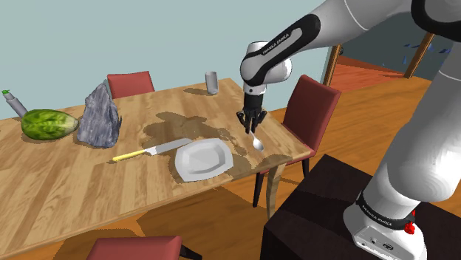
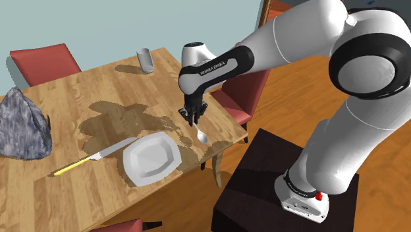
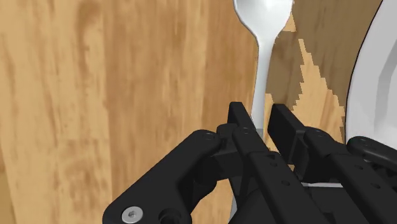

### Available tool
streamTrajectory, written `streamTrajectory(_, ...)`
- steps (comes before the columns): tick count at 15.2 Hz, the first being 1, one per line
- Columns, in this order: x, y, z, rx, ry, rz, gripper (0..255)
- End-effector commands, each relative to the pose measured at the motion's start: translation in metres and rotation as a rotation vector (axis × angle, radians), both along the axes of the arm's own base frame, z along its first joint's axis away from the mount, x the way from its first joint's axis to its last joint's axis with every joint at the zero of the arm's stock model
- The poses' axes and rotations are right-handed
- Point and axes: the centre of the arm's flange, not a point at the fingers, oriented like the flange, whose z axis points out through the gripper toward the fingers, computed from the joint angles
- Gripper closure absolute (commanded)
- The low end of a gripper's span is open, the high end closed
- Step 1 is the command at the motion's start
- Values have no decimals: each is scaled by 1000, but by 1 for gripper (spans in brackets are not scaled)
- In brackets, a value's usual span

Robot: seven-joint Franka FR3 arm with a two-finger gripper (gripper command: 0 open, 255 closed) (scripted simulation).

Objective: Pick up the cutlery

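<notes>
Wooden table (image 1: pixel 59 177) under the arm in the shoulder view: the gripper (image 1: pixel 251 118) is open around a spoon's handle, bowl lying on the table just by the fingers, plate (image 1: pixel 201 157) beside it. The second exterior view shows the same pose, with a knife (image 2: pixel 99 155) left of the plate. In the wrist view, the fingers (image 3: pixel 240 118) stand either side of the handle, bowl ahead.

Place: home dining room
Furniture: long wooden tabletop (image 1: pixel 59 177), red padded chairs (image 1: pixel 314 111)
Setting: white squarish plate (image 1: pixel 185 159)
</notes>
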Motion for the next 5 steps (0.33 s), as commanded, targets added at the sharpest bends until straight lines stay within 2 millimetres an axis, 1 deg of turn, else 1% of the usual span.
streamTrajectory(1, 0, 0, 11, 0, 0, 0, 255)
streamTrajectory(3, 0, 0, 21, 0, 0, 0, 255)
streamTrajectory(5, 0, 0, 22, 0, 0, 0, 255)
